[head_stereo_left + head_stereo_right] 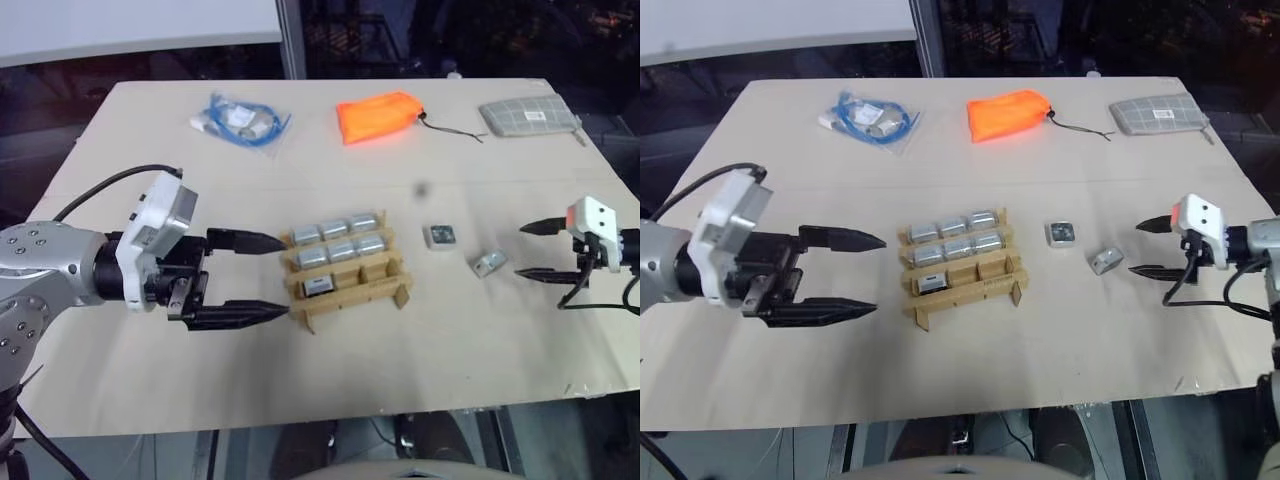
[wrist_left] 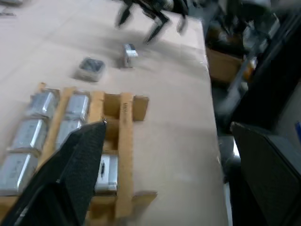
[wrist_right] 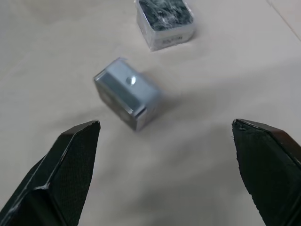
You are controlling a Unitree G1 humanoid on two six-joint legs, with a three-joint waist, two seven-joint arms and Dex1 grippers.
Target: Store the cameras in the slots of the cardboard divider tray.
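The cardboard divider tray [image 1: 360, 295] sits mid-table. Several silver-grey cameras [image 1: 340, 250] fill its back and middle rows, and one more [image 1: 318, 287] lies in the front-left slot. The other two front slots are empty. To the tray's right, two loose cameras rest on the table: one with a dark face up [image 1: 440, 236], one tipped on its side [image 1: 489, 262]. My right gripper [image 1: 520, 251] hangs open just right of the tipped camera [image 3: 127, 96], nothing between its fingers. My left gripper [image 1: 288, 277] is open at the tray's left end, holding nothing.
Along the table's far side lie a clear bag with a blue cable [image 1: 240, 120], an orange drawstring bag [image 1: 380, 115] and a flat grey checked pouch [image 1: 528, 115]. The table's near edge runs well in front of the tray; its right edge is behind my right gripper.
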